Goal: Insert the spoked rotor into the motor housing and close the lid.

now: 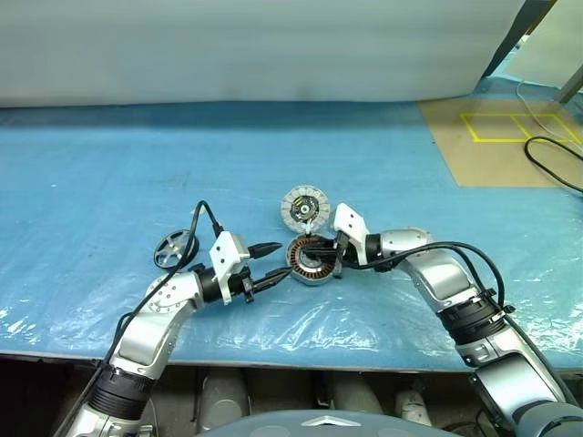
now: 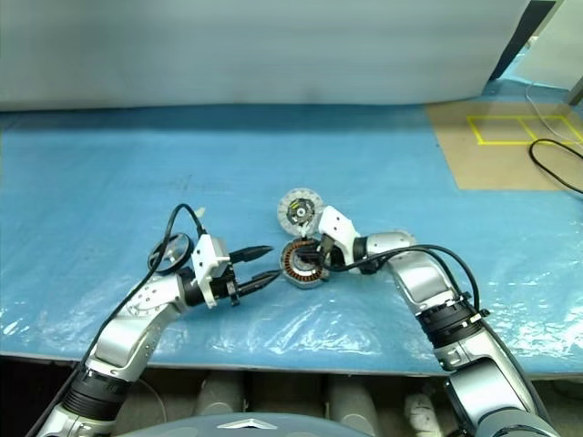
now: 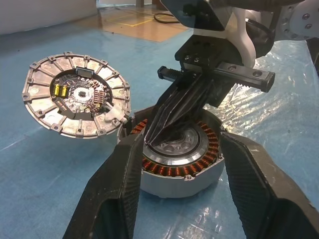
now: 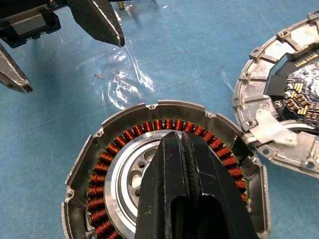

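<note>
Right end effector [image 4: 182, 144] is pinched shut, empty, tips over the housing [image 1: 312, 259] centre. Left end effector [image 1: 271, 264] gapes half open beside the housing, holding nothing. Lid [image 1: 304, 208] lies just behind the housing, rotor [image 1: 175, 248] well off left. Blue plastic-covered table [image 1: 109, 173], pale wall [image 1: 246, 45] behind.

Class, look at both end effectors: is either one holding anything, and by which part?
Nothing is held. The right end effector is shut, tips over the motor housing centre; the left end effector stands open beside it.
</note>
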You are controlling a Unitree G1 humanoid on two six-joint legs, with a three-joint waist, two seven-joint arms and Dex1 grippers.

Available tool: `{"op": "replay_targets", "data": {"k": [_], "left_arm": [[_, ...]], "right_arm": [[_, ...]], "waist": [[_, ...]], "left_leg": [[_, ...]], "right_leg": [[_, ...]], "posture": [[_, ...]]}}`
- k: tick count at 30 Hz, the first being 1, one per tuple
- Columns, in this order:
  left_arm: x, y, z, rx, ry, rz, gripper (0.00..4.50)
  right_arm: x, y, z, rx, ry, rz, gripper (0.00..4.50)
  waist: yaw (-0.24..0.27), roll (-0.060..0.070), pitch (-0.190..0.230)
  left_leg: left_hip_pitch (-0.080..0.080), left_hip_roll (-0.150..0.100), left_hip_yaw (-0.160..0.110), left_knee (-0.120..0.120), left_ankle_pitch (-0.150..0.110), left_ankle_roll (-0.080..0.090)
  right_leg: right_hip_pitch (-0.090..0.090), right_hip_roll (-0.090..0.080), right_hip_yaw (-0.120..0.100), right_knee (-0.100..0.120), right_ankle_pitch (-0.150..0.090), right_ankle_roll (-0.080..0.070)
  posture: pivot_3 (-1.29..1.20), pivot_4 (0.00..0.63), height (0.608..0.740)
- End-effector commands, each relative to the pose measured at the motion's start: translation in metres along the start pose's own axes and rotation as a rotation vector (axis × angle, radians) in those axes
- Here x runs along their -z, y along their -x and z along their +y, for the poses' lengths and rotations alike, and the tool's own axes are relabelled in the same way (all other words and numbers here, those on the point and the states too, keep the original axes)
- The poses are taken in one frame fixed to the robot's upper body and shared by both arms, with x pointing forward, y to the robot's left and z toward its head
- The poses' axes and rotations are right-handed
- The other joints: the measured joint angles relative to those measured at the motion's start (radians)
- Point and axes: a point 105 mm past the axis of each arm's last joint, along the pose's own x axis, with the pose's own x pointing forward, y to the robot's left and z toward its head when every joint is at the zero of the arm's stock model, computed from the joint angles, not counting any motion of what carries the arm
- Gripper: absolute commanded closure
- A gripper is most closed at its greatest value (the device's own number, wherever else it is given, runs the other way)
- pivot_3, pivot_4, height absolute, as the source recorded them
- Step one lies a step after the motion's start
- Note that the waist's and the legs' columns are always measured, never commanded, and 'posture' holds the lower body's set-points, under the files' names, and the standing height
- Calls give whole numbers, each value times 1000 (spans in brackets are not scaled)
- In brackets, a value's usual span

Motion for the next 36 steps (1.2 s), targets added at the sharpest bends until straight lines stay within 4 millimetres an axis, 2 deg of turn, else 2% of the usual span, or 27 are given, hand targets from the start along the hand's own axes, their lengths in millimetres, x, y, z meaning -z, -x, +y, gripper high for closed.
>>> {"op": "replay_targets", "data": {"k": [1,7,13,15,18,20,23,27,30,33,36], "left_arm": [[-6,-1,1,16,-36,-9,1899],[-5,-4,0,25,-32,-9,1899],[-2,-5,-1,26,-28,-6,1899],[-1,-4,0,20,-30,-1,1899],[1,-3,-1,18,-26,1,1899],[2,-3,-1,16,-23,5,1899],[5,-1,0,10,-23,11,1899],[7,0,1,9,-22,14,1899],[7,-1,1,11,-23,11,1899],[6,-2,2,13,-25,9,1899],[7,-2,2,15,-24,8,1899]], "right_arm": [[9,3,4,-11,-72,9,4474],[-20,12,4,-47,-185,-129,4474],[-18,4,12,-78,-153,-102,4474],[-10,-1,12,-73,-135,-54,4474],[22,-7,19,-89,-85,83,4474],[36,-7,22,-100,-55,138,4474],[37,-5,22,-93,-53,131,4474],[-10,1,7,-66,-182,-97,4474],[-30,8,1,-61,-230,-179,4474],[-41,13,-1,-59,-247,-219,4474],[-38,14,2,-57,-232,-200,4474]], "waist": [[0,0,0],[0,0,0],[0,0,0],[0,0,0],[-1,0,0],[-1,0,0],[-1,0,-1],[-1,-1,-1],[0,0,-1],[0,0,-1],[1,0,-1]], "left_leg": [[0,0,0,0,0,0],[-2,0,0,0,0,0],[-3,0,0,-1,1,0],[-3,0,0,-1,1,0],[-3,0,0,0,0,0],[-3,0,0,0,0,0],[0,0,0,-1,0,0],[1,0,0,0,0,1],[0,0,0,0,1,1],[-3,0,0,0,1,1],[-3,0,0,-2,1,1]], "right_leg": [[0,0,0,0,0,0],[-4,0,0,0,0,0],[-5,1,0,0,0,0],[-5,0,0,0,0,0],[-5,0,0,0,0,0],[-3,0,0,0,0,0],[0,0,0,0,0,0],[1,0,0,0,0,0],[-3,0,0,0,1,-1],[-6,0,0,0,1,-1],[-6,1,-1,0,1,-1]], "posture": [[0,150,740],[0,150,740],[0,150,740],[0,150,740],[0,150,740],[0,150,740],[0,150,740],[0,150,740],[0,150,740],[0,150,740],[0,150,740]]}}
